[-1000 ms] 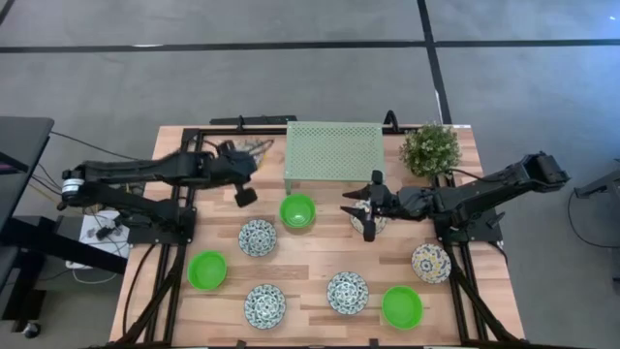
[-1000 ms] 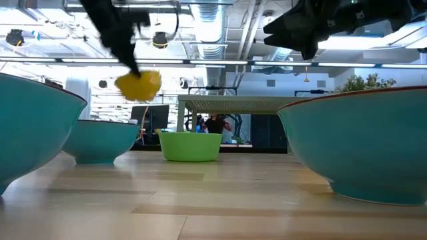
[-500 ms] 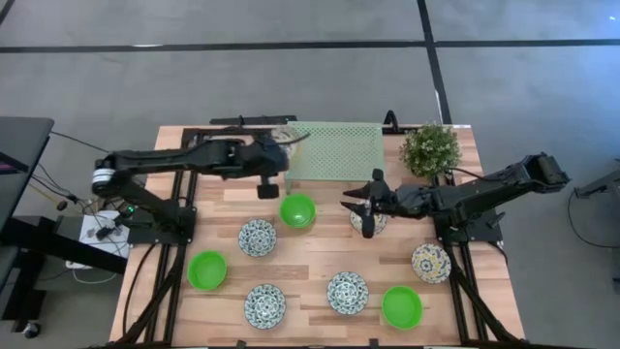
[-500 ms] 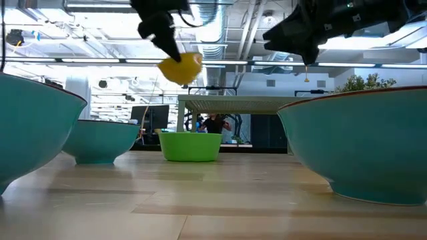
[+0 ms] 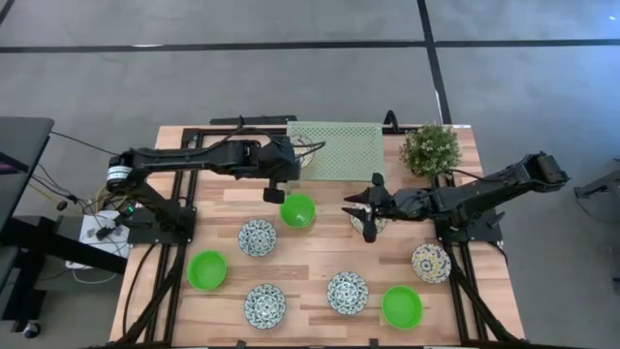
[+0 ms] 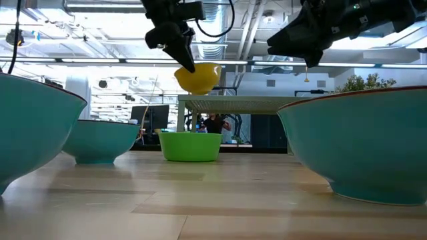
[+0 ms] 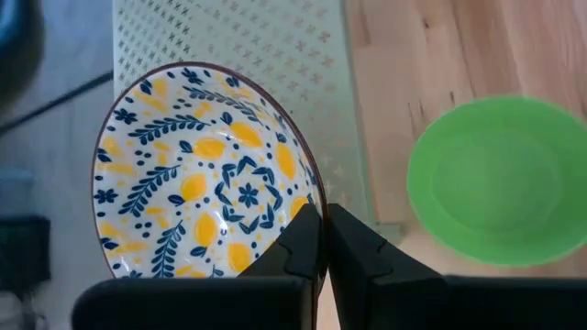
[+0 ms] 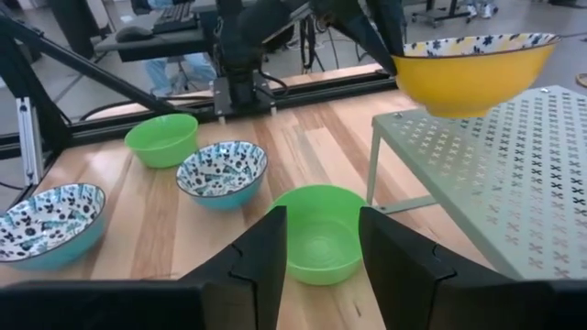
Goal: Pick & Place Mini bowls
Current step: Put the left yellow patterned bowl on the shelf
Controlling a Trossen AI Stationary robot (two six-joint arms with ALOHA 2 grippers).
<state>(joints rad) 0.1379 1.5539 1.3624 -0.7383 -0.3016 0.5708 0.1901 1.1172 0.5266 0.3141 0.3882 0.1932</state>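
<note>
Above the rack's (image 5: 334,150) front left corner, the left gripper (image 7: 321,240) pinches the rim of a patterned bowl (image 7: 206,179), yellow outside, carrying it high enough to clear the mesh top, probably to set it there. The right gripper (image 5: 366,215) hovers with fingers apart over another patterned bowl (image 5: 379,224) mid-table, holding still; a green bowl (image 5: 298,210) sits just before the rack, the rest toward the table's (image 5: 310,257) front edge.

Grey floor (image 5: 291,78), ceiling ducts (image 6: 220,27)
</note>
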